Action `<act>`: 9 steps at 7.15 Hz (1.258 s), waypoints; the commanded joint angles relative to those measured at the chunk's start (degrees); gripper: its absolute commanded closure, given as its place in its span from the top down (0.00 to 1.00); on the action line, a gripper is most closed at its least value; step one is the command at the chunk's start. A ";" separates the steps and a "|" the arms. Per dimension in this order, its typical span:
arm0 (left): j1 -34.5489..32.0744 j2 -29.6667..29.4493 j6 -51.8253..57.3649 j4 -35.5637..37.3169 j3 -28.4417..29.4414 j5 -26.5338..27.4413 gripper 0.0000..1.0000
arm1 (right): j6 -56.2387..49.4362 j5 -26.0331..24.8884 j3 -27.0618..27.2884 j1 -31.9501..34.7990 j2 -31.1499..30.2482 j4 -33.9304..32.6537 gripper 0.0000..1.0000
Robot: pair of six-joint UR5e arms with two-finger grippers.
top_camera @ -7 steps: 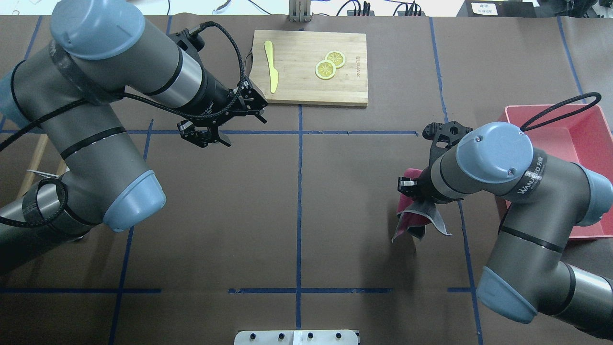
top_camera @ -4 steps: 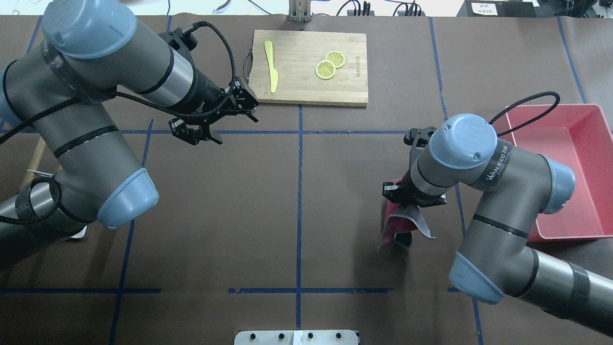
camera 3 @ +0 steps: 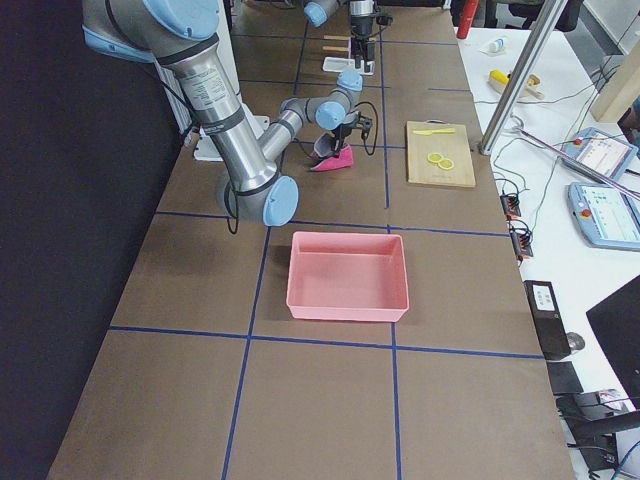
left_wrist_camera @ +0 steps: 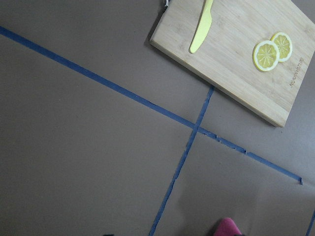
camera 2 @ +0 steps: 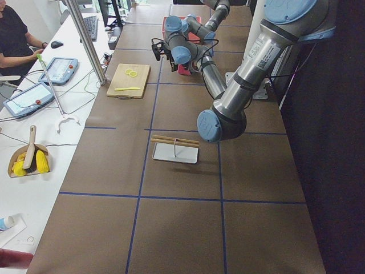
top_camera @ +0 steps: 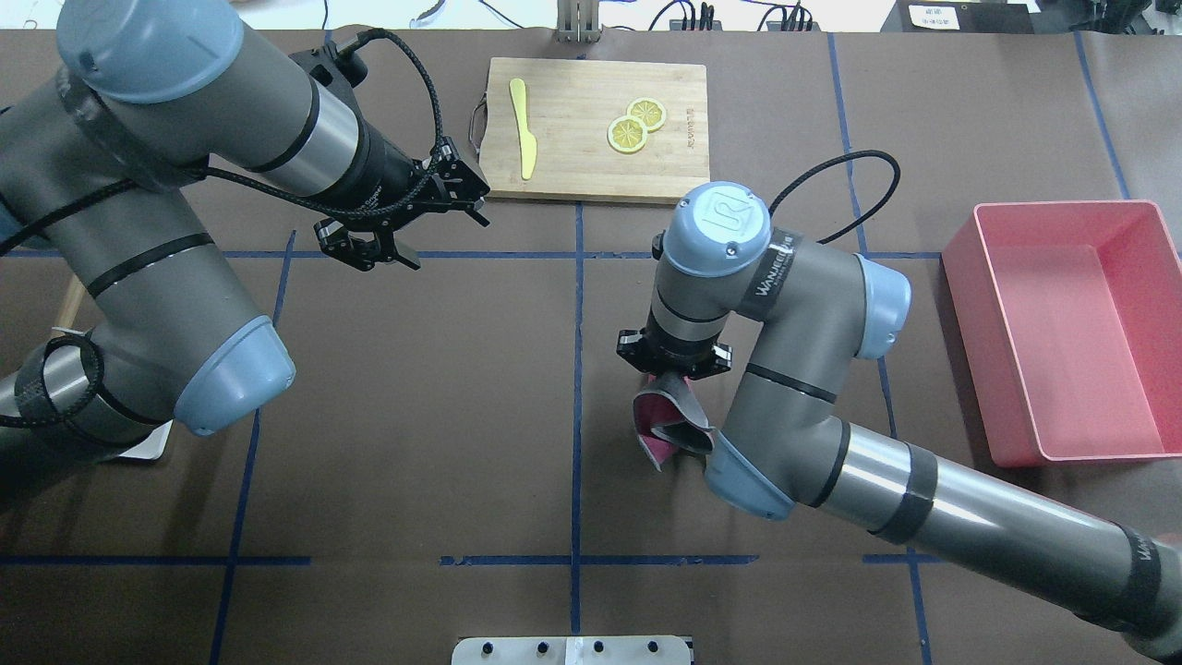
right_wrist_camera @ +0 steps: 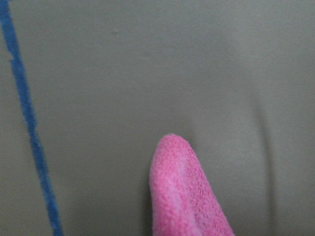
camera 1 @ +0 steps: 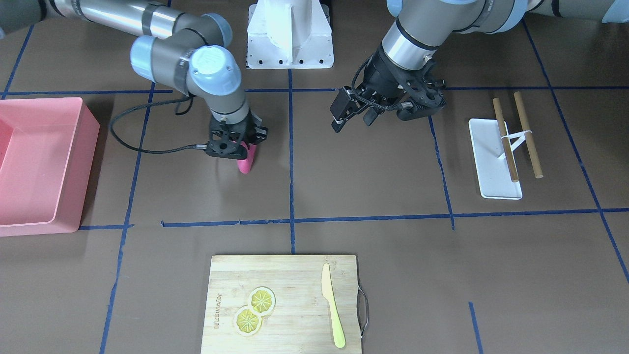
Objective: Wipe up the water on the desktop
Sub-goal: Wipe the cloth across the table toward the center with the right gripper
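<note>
The desktop point(top_camera: 434, 397) is a matte brown surface crossed by blue tape lines. I see no water on it. My right gripper point(top_camera: 673, 371) points down, shut on a pink and grey cloth point(top_camera: 667, 427) that hangs to the surface just right of the centre tape line. The cloth also shows in the front view point(camera 1: 245, 162) and, as a pink tip close over the brown surface, in the right wrist view point(right_wrist_camera: 183, 196). My left gripper point(top_camera: 432, 233) is open and empty, raised above the tape line left of the cutting board.
A wooden cutting board point(top_camera: 582, 166) with a yellow knife point(top_camera: 524, 140) and two lemon slices point(top_camera: 635, 126) lies at the far centre. A pink bin point(top_camera: 971, 351) stands at the right. A white stand with wooden sticks point(camera 1: 495, 162) lies on my left side.
My right arm has swung left with the cloth, from near the right tape line to just right of the centre line. My left gripper has drawn back slightly to the left.
</note>
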 commanded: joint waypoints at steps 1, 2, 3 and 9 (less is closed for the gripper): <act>-0.29 0.34 0.00 0.03 -0.13 -0.01 0.86 | 1.87 1.04 -3.43 -0.16 3.31 -0.07 0.00; -0.73 1.13 0.00 0.03 -0.13 -0.10 0.87 | 1.17 3.75 -1.34 0.10 -1.05 0.02 0.00; -1.34 1.57 0.09 -0.06 -0.22 -0.10 0.87 | -1.44 3.86 3.90 1.15 -7.27 -0.07 0.00; -7.84 7.01 12.11 0.47 -0.30 -0.80 0.92 | -15.54 3.60 11.95 5.21 -20.88 -0.42 0.00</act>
